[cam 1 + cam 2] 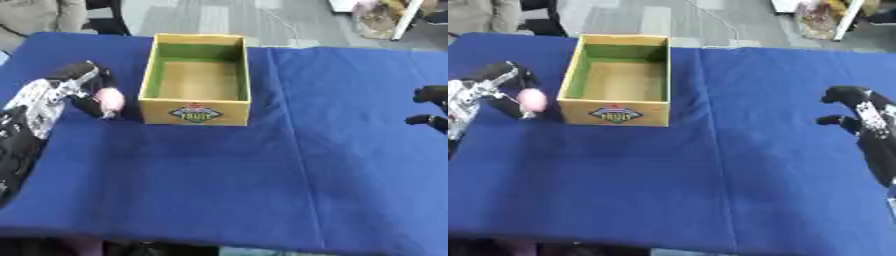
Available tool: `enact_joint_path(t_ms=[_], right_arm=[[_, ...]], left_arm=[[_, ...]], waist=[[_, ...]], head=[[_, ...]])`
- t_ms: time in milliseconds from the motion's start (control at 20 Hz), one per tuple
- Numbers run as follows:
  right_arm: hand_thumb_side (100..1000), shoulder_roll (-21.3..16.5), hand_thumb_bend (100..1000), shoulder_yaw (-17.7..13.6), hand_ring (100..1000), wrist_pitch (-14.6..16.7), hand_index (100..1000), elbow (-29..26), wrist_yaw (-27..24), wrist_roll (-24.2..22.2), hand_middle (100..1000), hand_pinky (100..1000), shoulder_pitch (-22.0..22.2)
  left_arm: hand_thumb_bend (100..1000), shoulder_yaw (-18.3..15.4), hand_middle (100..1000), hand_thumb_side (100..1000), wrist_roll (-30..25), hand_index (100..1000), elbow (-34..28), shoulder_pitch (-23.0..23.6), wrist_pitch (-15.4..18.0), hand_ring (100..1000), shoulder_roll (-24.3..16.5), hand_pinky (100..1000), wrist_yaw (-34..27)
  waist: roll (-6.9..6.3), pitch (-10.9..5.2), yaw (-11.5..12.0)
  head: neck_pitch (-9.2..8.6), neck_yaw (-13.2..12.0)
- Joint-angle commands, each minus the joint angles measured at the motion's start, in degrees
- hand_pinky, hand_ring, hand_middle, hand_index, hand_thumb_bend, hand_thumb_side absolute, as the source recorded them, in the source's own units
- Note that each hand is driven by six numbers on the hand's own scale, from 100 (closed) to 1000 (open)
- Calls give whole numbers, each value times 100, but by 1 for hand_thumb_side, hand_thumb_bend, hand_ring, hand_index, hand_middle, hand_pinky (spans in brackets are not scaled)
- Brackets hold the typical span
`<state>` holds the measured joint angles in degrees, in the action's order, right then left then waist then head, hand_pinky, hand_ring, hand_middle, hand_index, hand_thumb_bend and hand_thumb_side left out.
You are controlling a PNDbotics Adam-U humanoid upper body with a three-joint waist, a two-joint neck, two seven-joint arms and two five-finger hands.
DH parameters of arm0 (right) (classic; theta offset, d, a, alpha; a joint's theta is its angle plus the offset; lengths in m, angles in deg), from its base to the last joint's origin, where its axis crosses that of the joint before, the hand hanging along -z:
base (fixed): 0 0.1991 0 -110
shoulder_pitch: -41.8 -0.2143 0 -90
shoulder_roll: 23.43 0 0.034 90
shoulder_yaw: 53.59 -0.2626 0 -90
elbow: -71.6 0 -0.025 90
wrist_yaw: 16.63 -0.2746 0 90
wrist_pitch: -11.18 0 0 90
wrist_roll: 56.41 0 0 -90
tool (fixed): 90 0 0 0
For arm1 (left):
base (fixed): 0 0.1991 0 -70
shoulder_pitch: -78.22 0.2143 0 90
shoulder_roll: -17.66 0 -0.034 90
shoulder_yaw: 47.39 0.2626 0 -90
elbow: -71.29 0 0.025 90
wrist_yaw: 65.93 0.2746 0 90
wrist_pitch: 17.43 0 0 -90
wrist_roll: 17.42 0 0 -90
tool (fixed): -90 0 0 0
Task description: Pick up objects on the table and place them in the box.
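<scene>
Holding a small pink object (533, 100) in curled fingers, the left hand (92, 82) sits just left of the empty cardboard box (196, 111); delivery remains. Far right of the box, the right hand (852, 102) hangs relaxed, holding nothing.

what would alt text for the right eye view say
The robot's left hand holds a small pink object just left of an open, empty yellow box on a blue tablecloth. Its right hand hovers at the right edge, holding nothing.

Pink object (111, 99) blurred; right hand (432, 107) edge-cropped.
</scene>
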<state>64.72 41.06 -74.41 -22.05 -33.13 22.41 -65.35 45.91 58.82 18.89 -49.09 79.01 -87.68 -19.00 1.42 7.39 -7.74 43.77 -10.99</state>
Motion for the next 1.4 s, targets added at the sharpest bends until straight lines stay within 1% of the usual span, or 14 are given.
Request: enact_joint_path(t_ms=[50,100,200,300,500,600,700,800,900,1000,1250,1400], right_arm=[[657,-77,100,-39,945,16,764,-62,14,-16,657,648,-71],[657,-77,100,-40,945,16,764,-62,13,-16,657,647,-71],[656,-76,100,-42,945,17,763,-62,11,-14,657,647,-68],[656,-79,100,-46,945,18,763,-62,11,-12,657,647,-59],[657,-85,100,-42,945,19,763,-59,17,-12,657,647,-47],[657,-81,100,-34,945,17,763,-56,18,-20,657,647,-45],[655,-81,100,-20,945,15,763,-57,18,-32,657,647,-48],[655,-78,100,-1,945,12,763,-59,14,-50,657,647,-55],[654,-70,100,23,945,8,763,-61,10,-72,657,647,-66],[654,-65,100,51,945,4,763,-64,10,-97,657,647,-78],[659,-34,100,103,946,-10,762,-71,16,-146,656,646,-116],[663,-11,100,123,946,-16,762,-71,24,-167,656,646,-135]], left_arm=[[257,-30,417,168,255,584,-56,-69,-90,426,-120,479,-7],[221,-42,388,166,334,552,-76,-65,-127,398,-117,457,-53],[182,-59,349,166,438,518,-159,-65,-185,364,-127,429,-174],[160,-85,329,163,491,501,-378,-81,-225,345,-171,412,-322],[169,-51,330,155,566,506,-1129,-135,-300,348,-326,417,-562],[159,-37,332,152,619,508,-1499,-227,-376,350,-356,419,-665],[160,36,340,149,626,519,-1742,-377,-432,358,-339,431,-750],[166,133,350,146,607,528,-1828,-541,-454,368,-275,443,-785],[192,215,352,139,622,537,-1726,-696,-474,370,-151,449,-781],[208,274,358,136,675,543,-1465,-829,-478,377,20,459,-767],[249,314,377,130,881,560,-724,-1043,-415,395,376,477,-613],[294,320,397,127,997,580,-388,-1122,-345,415,540,493,-477]], waist=[[-8,-70,-8],[-6,-71,-9],[-2,-74,-9],[5,-78,-5],[5,-87,7],[7,-94,6],[6,-104,-5],[6,-114,-32],[9,-120,-83],[12,-120,-155],[9,-83,-321],[10,-55,-376]], head=[[35,-10],[35,-11],[35,-10],[35,-4],[35,-4],[35,-13],[35,-39],[35,-64],[35,-91],[35,-130],[21,-233],[22,-272]])
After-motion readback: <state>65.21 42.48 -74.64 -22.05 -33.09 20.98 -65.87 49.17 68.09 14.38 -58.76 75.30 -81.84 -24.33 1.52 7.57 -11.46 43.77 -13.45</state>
